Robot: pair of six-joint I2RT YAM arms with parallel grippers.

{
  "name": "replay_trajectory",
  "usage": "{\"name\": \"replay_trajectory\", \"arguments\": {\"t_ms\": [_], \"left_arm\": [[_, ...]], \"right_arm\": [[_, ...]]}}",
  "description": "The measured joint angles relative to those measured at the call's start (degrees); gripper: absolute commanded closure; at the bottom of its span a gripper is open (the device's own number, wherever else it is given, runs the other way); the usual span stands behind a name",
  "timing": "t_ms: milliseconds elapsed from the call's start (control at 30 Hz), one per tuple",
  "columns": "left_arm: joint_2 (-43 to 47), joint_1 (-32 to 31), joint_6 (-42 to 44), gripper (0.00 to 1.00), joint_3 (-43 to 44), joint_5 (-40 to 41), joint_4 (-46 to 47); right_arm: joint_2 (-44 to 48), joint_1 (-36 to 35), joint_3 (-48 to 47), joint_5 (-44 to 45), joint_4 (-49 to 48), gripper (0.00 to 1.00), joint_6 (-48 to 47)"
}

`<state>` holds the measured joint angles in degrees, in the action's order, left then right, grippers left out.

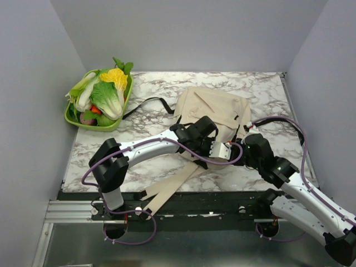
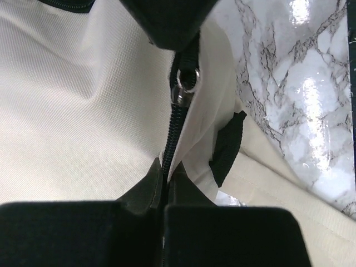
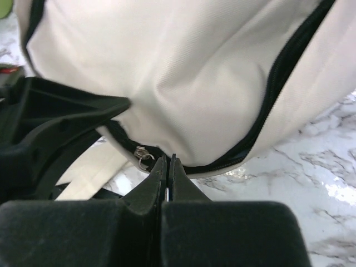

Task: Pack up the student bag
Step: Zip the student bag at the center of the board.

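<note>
Nearest to the arms, the long beige straps [image 1: 167,194] of the student bag [image 1: 214,108] hang over the front edge of the bench [image 1: 267,94]. A strong pull can therefore drag them and shift the whole bag, which lies flat in the middle of the bench, a little to the right. Just behind, the left gripper [image 2: 166,173] has its jaws together, clamped on the black zipper [image 2: 173,125] line below the zipper slider [image 2: 183,86]. The hold is only on a thin band, and I judge that it can slip out if the arm pulls sideways. The right gripper [image 3: 168,162] is also closed, and it seems to pinch the black trim at the lower edge of the bag, beside a small metal ring [image 3: 143,157]. If the two arms pull unevenly, the soft cloth may bunch or the slider may jam. Farther away, a black strap [image 1: 147,105] lies on the bench toward the green basket [image 1: 111,125] of vegetables [image 1: 108,94] at the far left, and a dragged bag may pull this strap against the basket.
</note>
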<state>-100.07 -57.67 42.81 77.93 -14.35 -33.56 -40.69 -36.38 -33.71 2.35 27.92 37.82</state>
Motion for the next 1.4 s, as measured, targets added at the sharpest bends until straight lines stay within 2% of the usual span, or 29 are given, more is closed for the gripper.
{"name": "replay_trajectory", "arguments": {"t_ms": [333,533,767,900,1067,1267,1400], "left_arm": [[9.1,-1.3,3.8,1.0,-7.6,0.0,1.5],[14.4,-0.8,6.3,1.0,-12.6,1.8,0.4],[15.3,1.2,8.5,1.0,-14.7,2.2,1.0],[15.9,2.3,10.8,1.0,-14.7,1.9,1.0],[17.9,2.2,13.8,0.99,-14.9,1.9,-0.9],[25.2,1.7,19.7,0.91,-21.6,2.0,0.8],[27.1,1.4,22.7,0.9,-23.4,1.9,1.3]], "right_arm": [[-5.5,-1.2,-8.1,8.3,7.0,0.99,3.3],[-9.2,-1.0,-11.3,12.6,10.4,0.99,1.9],[-7.1,-0.9,-11.2,14.1,12.5,0.99,0.6],[-8.9,-0.9,-10.2,15.5,10.5,0.99,-0.2],[-18.7,0.4,-10.0,19.6,5.6,0.99,-2.9],[-23.9,2.3,-12.1,20.9,0.0,0.99,-5.5],[-26.4,2.3,-14.5,21.6,-2.2,0.99,-6.6]]}}
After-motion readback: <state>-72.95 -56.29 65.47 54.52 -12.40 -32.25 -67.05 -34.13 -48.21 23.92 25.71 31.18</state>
